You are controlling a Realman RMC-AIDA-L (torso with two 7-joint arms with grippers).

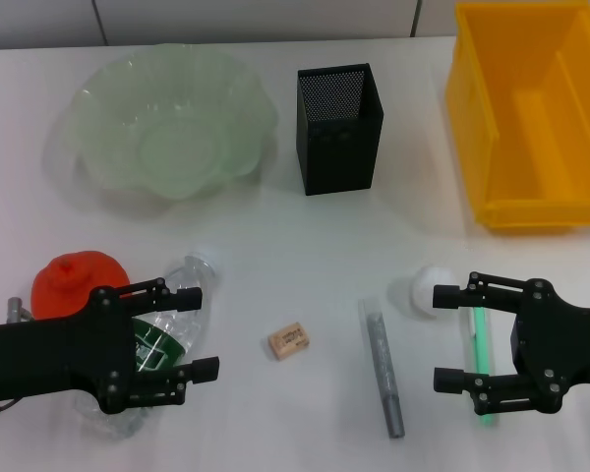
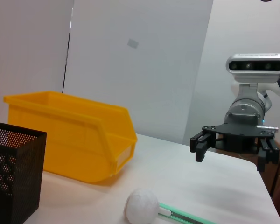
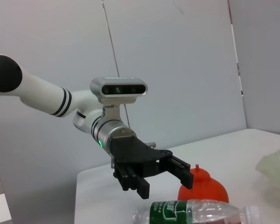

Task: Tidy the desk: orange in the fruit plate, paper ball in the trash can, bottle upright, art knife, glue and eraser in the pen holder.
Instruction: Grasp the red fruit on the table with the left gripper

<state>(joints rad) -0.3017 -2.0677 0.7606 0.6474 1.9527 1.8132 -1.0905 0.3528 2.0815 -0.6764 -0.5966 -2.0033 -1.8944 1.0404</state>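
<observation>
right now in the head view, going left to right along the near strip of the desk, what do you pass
left gripper over the bottle, with the orange beside it → eraser → grey stick → paper ball → right gripper over a green stick

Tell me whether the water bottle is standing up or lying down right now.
Lying down. The bottle rests on its side on the desk, cap toward the fruit plate, under the open left gripper.
</observation>
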